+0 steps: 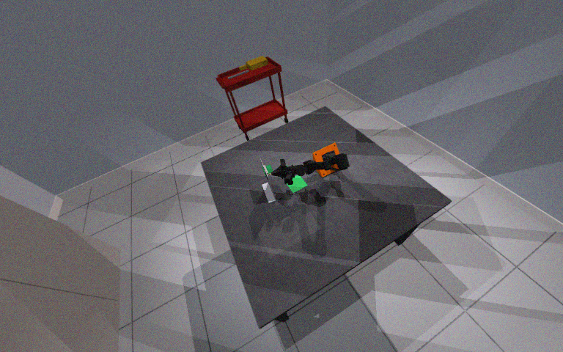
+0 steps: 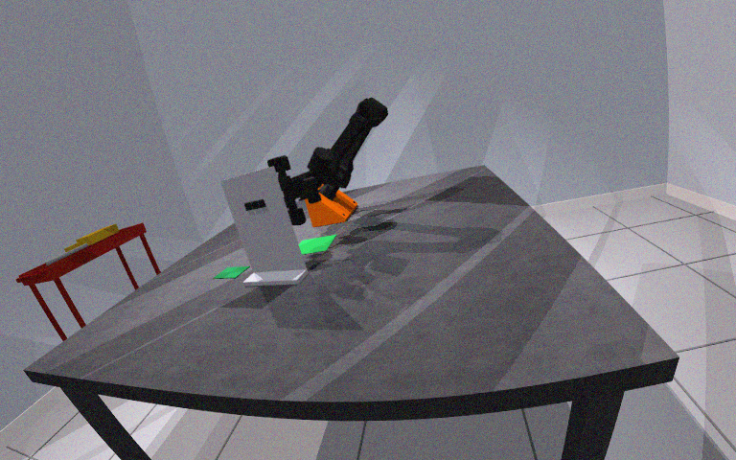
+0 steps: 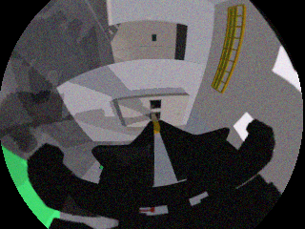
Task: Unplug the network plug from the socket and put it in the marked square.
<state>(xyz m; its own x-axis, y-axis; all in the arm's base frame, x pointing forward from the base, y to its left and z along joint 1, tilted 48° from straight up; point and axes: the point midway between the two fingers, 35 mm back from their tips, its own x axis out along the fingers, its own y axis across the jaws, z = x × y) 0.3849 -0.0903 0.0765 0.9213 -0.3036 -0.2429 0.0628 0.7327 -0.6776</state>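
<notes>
The upright grey-white panel [image 1: 264,168] [image 2: 265,233] [image 3: 175,111] stands on a pale foot. The wrist view shows two dark socket openings one above the other. My gripper [image 1: 272,172] [image 3: 155,122] is at its front, shut on the plug [image 3: 156,128]. Only a small yellowish part of the plug shows between the fingertips, close to the nearer opening. The tab is hidden, and how deep the plug sits is unclear. The panel hides the fingertips in the exterior view. A bright green square [image 1: 297,184] [image 2: 317,244] [image 3: 24,188] lies on the table below the arm.
A darker green patch [image 1: 269,168] [image 2: 231,272] lies near the panel. The panel's foot [image 1: 269,193] [image 2: 275,278] rests on the table. An orange base plate [image 1: 319,158] [image 2: 324,215] is at the arm's base. A red cart [image 1: 260,114] [image 2: 97,249] stands beyond the table.
</notes>
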